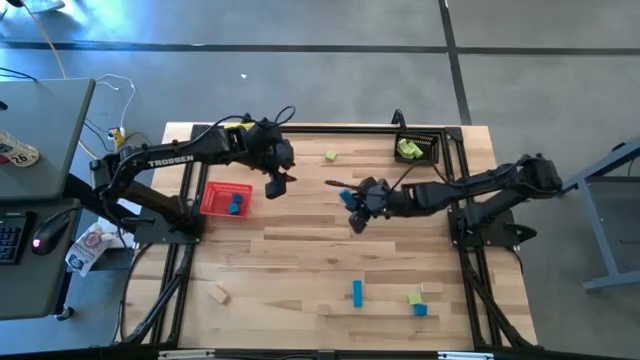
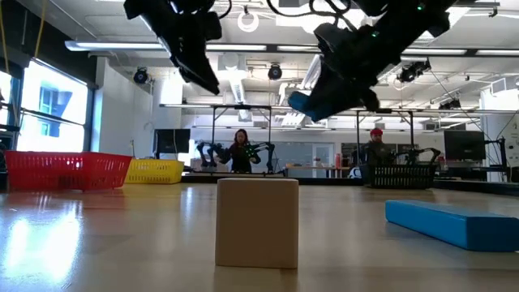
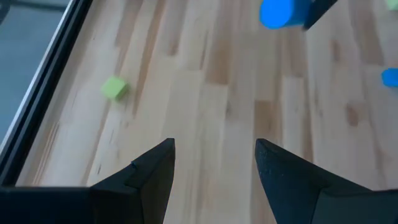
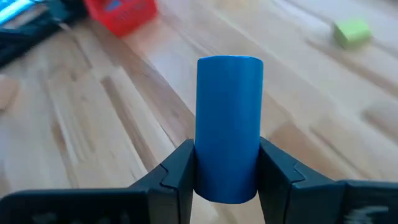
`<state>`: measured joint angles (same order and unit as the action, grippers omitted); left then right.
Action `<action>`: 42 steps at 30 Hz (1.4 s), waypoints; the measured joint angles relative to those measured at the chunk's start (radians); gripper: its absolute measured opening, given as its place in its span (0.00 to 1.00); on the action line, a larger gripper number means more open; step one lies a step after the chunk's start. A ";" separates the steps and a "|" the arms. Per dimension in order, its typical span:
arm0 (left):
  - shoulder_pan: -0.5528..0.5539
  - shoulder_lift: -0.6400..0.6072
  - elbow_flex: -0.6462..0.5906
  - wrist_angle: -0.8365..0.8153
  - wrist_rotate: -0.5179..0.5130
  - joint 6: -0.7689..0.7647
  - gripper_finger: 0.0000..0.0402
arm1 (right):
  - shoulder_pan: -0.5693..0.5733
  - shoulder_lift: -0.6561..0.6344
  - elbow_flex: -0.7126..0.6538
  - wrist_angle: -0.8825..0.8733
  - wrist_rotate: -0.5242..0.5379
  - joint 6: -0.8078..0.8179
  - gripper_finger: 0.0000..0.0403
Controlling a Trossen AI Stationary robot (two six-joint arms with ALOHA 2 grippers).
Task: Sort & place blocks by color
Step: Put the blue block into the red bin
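Table (image 1: 300, 250): pale wood planks, slight sheen. Blue cylinder (image 4: 229, 124): smooth, matt paint. Red basket (image 1: 213, 196): mesh.

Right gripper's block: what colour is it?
Blue. The block held in the right gripper shows best in the right wrist view.

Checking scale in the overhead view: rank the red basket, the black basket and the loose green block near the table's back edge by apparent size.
1. red basket
2. black basket, slightly smaller
3. green block, far smallest
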<state>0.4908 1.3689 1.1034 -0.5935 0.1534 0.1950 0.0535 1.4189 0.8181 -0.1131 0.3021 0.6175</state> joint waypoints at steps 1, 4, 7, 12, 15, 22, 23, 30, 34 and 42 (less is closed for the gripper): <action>-0.009 0.000 0.000 0.011 0.003 0.000 0.51 | -0.008 0.000 0.000 0.025 -0.014 -0.032 0.26; -0.035 0.000 0.000 0.035 0.003 0.000 0.51 | -0.029 0.000 0.000 0.106 -0.054 -0.127 0.26; -0.059 0.000 0.000 0.054 0.003 0.000 0.51 | -0.042 0.000 0.000 0.184 -0.095 -0.216 0.26; -0.096 0.000 0.000 0.097 0.002 -0.018 0.51 | -0.054 0.000 0.000 0.294 -0.137 -0.345 0.26; -0.117 0.000 0.000 0.138 0.002 -0.052 0.51 | -0.054 0.000 0.000 0.348 -0.146 -0.411 0.26; -0.162 0.000 0.000 0.237 0.001 -0.114 0.51 | -0.054 0.000 0.000 0.493 -0.147 -0.571 0.26; -0.169 0.000 0.000 0.249 0.001 -0.115 0.51 | -0.054 0.000 0.000 0.510 -0.148 -0.586 0.26; -0.212 0.000 0.000 0.348 0.001 -0.143 0.51 | -0.054 -0.001 0.000 0.556 -0.152 -0.644 0.26; -0.232 0.000 0.000 0.407 0.001 -0.147 0.51 | -0.054 -0.001 0.000 0.558 -0.165 -0.644 0.26; -0.251 0.000 0.000 0.489 -0.001 -0.172 0.51 | -0.054 -0.001 0.000 0.594 -0.165 -0.644 0.26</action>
<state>0.2396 1.3693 1.1030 -0.1044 0.1524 0.0228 -0.0002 1.4181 0.8181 0.4808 0.1370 -0.0269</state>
